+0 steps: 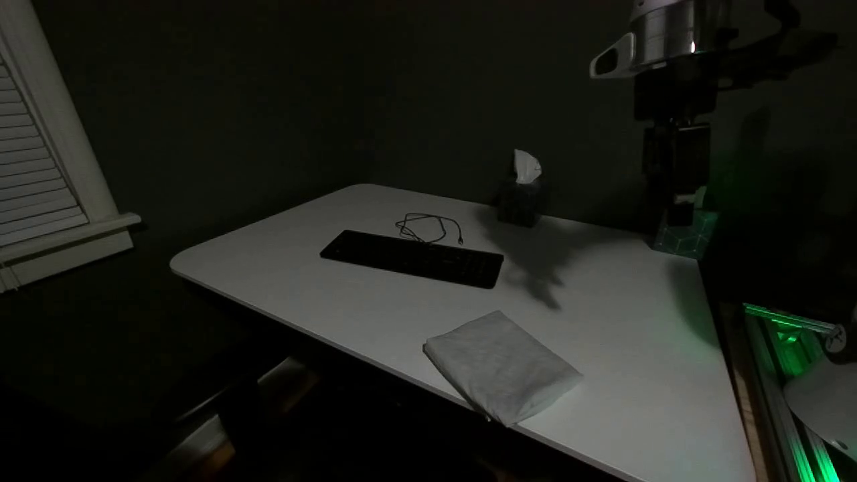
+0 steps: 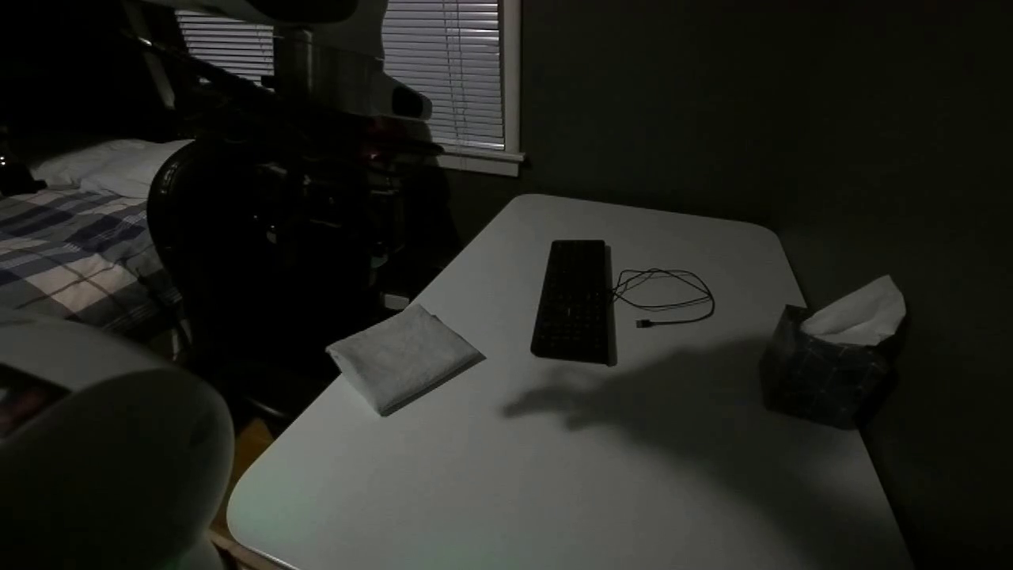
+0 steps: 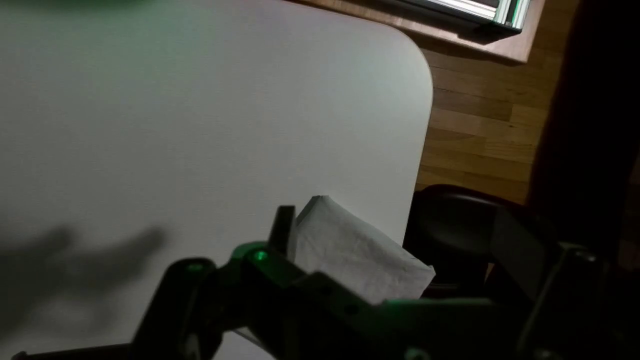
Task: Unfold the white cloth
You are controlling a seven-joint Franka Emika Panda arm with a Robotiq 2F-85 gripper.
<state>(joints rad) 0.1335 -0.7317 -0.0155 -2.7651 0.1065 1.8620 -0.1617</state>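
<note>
The white cloth [image 1: 502, 368] lies folded into a rough rectangle on the white table, one corner reaching over the table's edge. In an exterior view it also shows at the table edge beside the chair [image 2: 404, 356]. In the wrist view part of the cloth [image 3: 360, 250] shows beyond the gripper, its lower part hidden by the gripper body. My gripper [image 1: 681, 214] is high above the table, apart from the cloth. In the wrist view its fingers [image 3: 395, 215] stand wide apart with nothing held; the right one is very dark. In an exterior view it blends into the dark chair.
A black keyboard [image 1: 415, 258] with its cable [image 1: 428, 227] lies on the table [image 2: 443, 475]. A dark tissue box [image 2: 823, 372] stands by the wall. A green-lit patterned box [image 1: 686, 234] stands at the far edge. A dark chair [image 2: 237, 261] is beside the table.
</note>
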